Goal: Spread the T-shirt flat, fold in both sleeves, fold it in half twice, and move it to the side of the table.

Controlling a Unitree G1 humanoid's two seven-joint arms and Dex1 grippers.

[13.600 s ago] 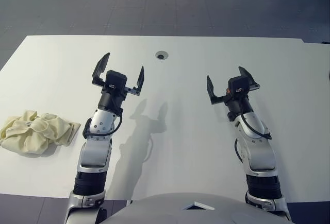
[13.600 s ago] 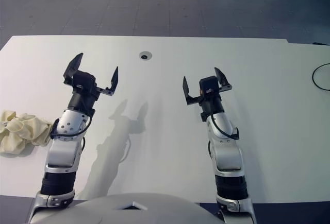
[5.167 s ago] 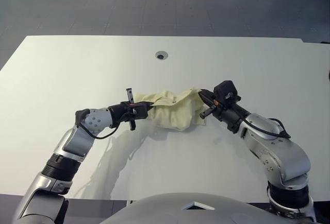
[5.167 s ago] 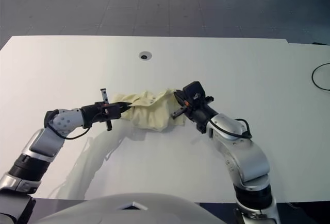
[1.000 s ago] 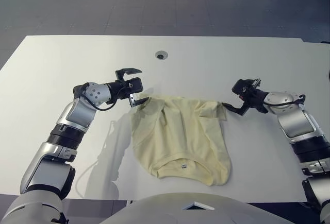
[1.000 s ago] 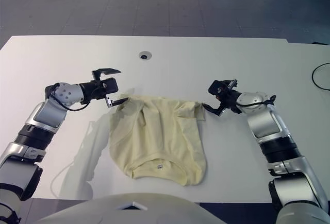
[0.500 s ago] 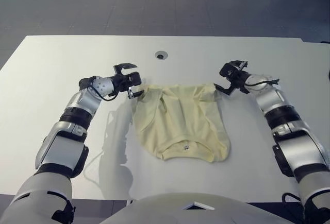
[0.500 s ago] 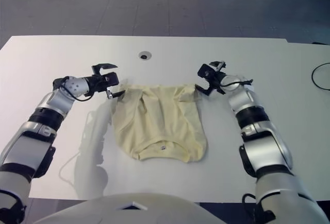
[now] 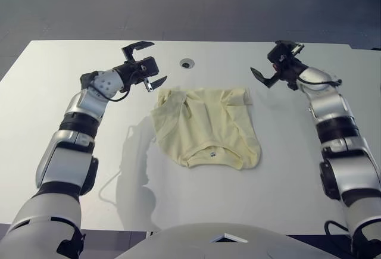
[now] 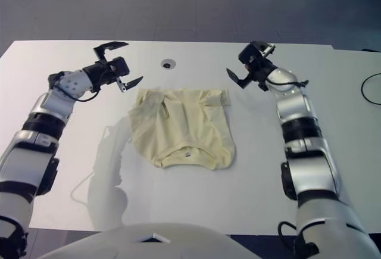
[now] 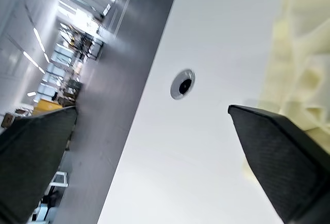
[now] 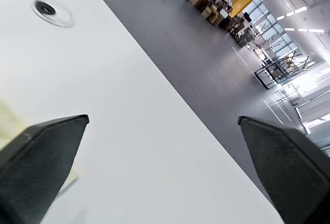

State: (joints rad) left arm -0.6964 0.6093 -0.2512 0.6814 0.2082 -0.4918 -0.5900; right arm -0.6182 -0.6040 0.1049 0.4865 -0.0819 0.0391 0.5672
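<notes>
You've got the pale yellow T-shirt [image 9: 205,128] lying mid-tabletop [image 9: 286,169], collar nearest you, far edge rumpled, with the left pincer [image 9: 149,64] and the right pincer [image 9: 275,59] both spread and empty just past its far corners, cable hole [image 9: 187,64] between them.

Large indoor hall of a laboratory or industrial test space. A plain white table [image 9: 71,80] is serving as the workbench, with a round cable grommet [image 9: 187,64] set into its top as on office or lab furniture. A wide grey floor [image 9: 190,3] of large tiles is stretching away behind it, unfurnished. In the wrist views, long strip lights [image 12: 304,28] are running along a high ceiling, and stacked boxes [image 12: 227,2] and metal frames [image 12: 273,69] are standing far off. A black cable [image 10: 366,86] is looping in at the table's right edge.
</notes>
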